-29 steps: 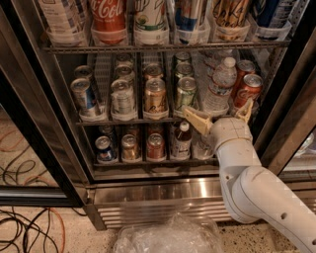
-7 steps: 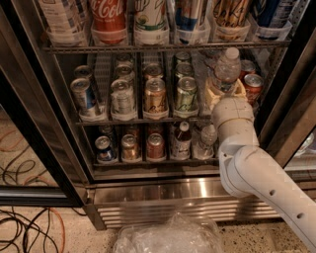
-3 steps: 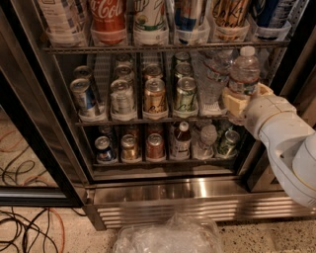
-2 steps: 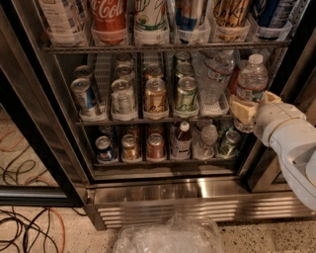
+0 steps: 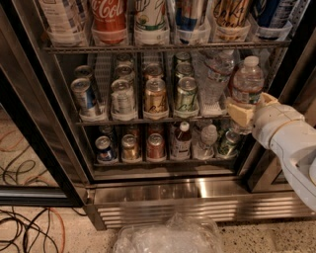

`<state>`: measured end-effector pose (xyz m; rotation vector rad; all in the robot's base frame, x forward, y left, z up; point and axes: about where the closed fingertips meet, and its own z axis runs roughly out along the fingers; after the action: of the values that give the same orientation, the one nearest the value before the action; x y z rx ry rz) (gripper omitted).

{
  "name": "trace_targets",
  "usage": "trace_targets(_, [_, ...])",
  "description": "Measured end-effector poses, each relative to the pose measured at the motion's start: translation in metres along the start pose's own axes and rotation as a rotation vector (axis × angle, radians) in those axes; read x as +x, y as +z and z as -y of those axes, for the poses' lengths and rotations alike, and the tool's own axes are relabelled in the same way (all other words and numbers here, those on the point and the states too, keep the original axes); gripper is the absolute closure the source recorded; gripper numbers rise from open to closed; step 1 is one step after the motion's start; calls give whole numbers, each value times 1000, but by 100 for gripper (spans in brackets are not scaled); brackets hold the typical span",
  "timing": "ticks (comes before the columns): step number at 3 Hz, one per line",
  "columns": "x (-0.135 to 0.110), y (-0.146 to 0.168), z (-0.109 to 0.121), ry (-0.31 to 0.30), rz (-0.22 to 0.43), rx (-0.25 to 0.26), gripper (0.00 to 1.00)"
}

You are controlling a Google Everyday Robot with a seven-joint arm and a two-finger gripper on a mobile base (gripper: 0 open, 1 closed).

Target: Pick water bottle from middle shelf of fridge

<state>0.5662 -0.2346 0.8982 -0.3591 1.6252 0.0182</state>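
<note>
The water bottle (image 5: 246,82), clear ribbed plastic with a white cap and pale label, stands upright in my gripper (image 5: 249,109). The gripper is shut on its lower body. It holds the bottle at the right end of the middle shelf (image 5: 148,120), in front of the fridge's (image 5: 197,190) black door frame. My white arm reaches in from the lower right. The middle shelf holds rows of cans in blue, silver, gold and green. A second clear bottle (image 5: 216,74) stands on that shelf, just left of the held one.
The top rack holds tall cans, one with a red Coca-Cola label (image 5: 108,15). The bottom rack holds small cans and a red-necked bottle (image 5: 183,140). A crumpled clear plastic bag (image 5: 168,236) lies on the floor in front. Cables (image 5: 24,222) lie at lower left.
The gripper closed on the water bottle on the middle shelf, then carried it right and outward, out of its row to the fridge's right edge.
</note>
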Motion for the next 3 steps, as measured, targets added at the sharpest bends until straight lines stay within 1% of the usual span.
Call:
trace_targets(1, [-7, -12, -31, -13, 33, -127, 100])
trace_targets(3, [-37, -51, -103, -85, 137, -403, 100])
